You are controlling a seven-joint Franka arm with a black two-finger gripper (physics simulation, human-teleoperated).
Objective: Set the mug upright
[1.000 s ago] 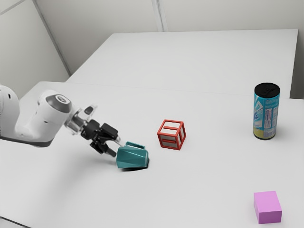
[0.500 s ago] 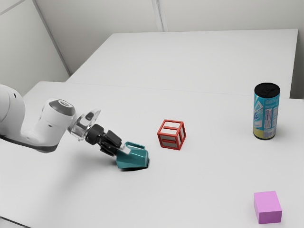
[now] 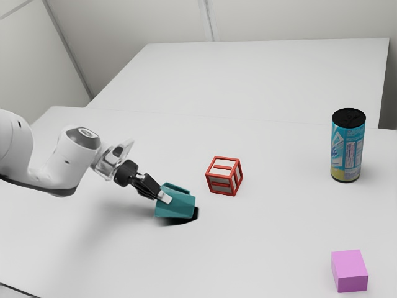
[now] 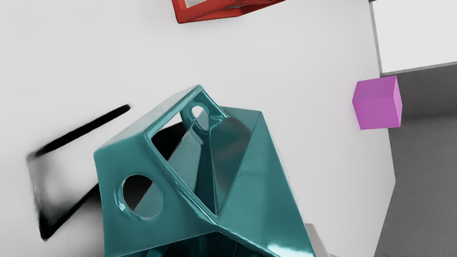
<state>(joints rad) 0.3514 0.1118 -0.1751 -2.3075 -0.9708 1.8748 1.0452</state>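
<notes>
Mug (image 3: 180,206), just one, teal, sits tilted in the exterior view above one dark shadow (image 3: 186,220), gripped by the one gripper (image 3: 164,198); one red-framed cube (image 3: 224,176), one upright can (image 3: 346,152) and one pink block (image 3: 350,272) stand apart. Wrist view: one mug, near, with one cube and one block beyond it

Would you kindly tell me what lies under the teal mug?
Under the teal mug, part of a black shadow shows on the white table. The mug's body covers the rest, so I cannot tell what is there.
</notes>
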